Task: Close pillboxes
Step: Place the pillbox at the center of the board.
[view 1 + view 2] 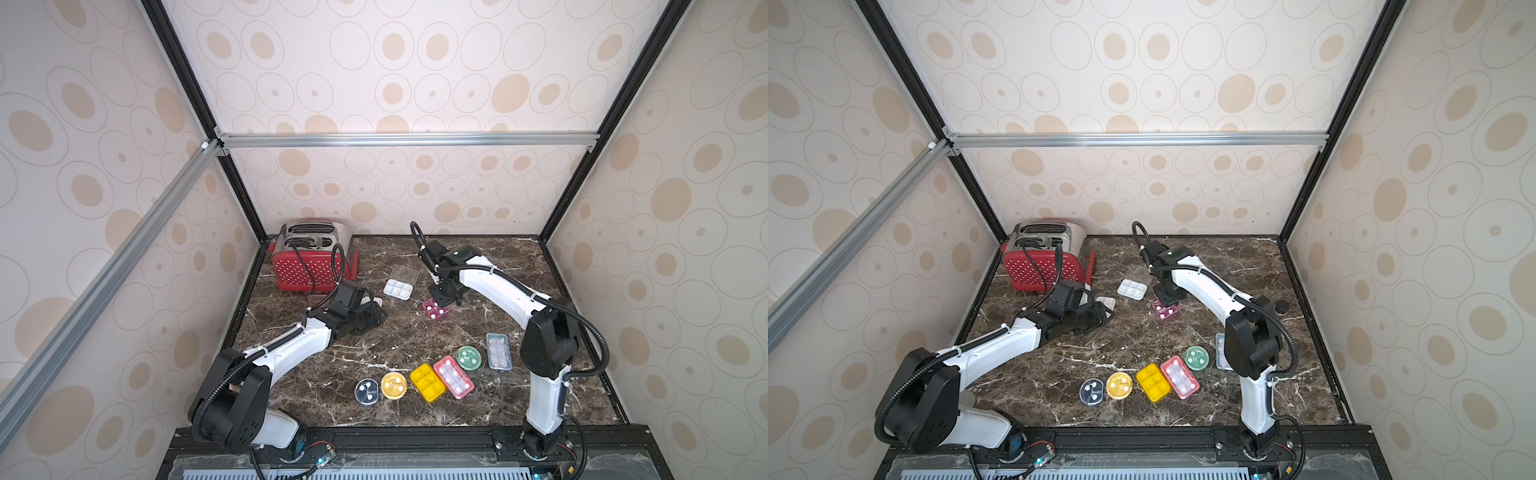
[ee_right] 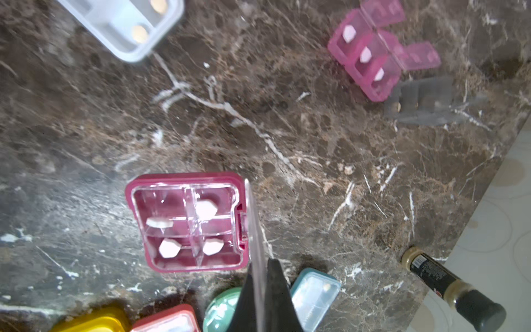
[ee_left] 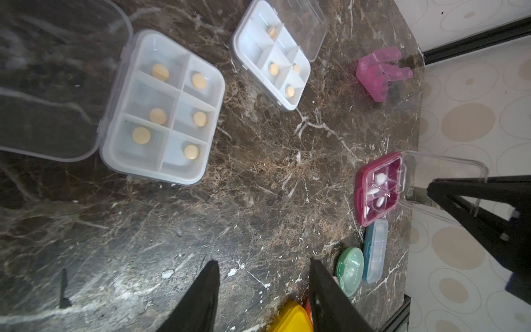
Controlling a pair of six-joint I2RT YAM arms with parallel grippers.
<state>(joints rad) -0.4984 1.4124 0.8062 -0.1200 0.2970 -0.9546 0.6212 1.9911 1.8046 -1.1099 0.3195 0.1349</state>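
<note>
Dark brown marble tabletop [image 1: 399,336], veined in white, is walled on three sides by cream wallpaper with beige ovals [image 1: 415,62] and framed by black uprights and an aluminium crossbar [image 1: 407,139]. A red dotted toaster [image 1: 309,266] stands in the back left corner, and a dark bottle [image 2: 448,287] sits near the right edge. My right gripper [image 2: 260,268] is clamped on the clear lid [image 3: 444,178] of the maroon pillbox [image 2: 186,221]. That box rests on the marble at mid-table with four white pills in its compartments, and its lid stands raised on the hinge. My left gripper [image 3: 264,276] hovers over bare marble, jaws parted, nothing between them. Near it lies a white pillbox [image 3: 161,109], lid flat open, showing six tan pills. A second white pillbox [image 1: 398,289], likewise open, lies between it and the maroon one, slightly farther back. A pink pillbox [image 2: 365,57] with its small lids up lies behind the maroon one, just beside a smoky grey box [image 2: 425,100] whose lid state I cannot tell. Near the front edge six boxes form a curved row, left to right: blue round pillbox [image 1: 367,391], yellow round pillbox [image 1: 393,385], yellow rectangular pillbox [image 1: 427,382], red rectangular pillbox [image 1: 453,377], green round pillbox [image 1: 469,358] and blue rectangular pillbox [image 1: 498,351]. Their lids appear down.
</note>
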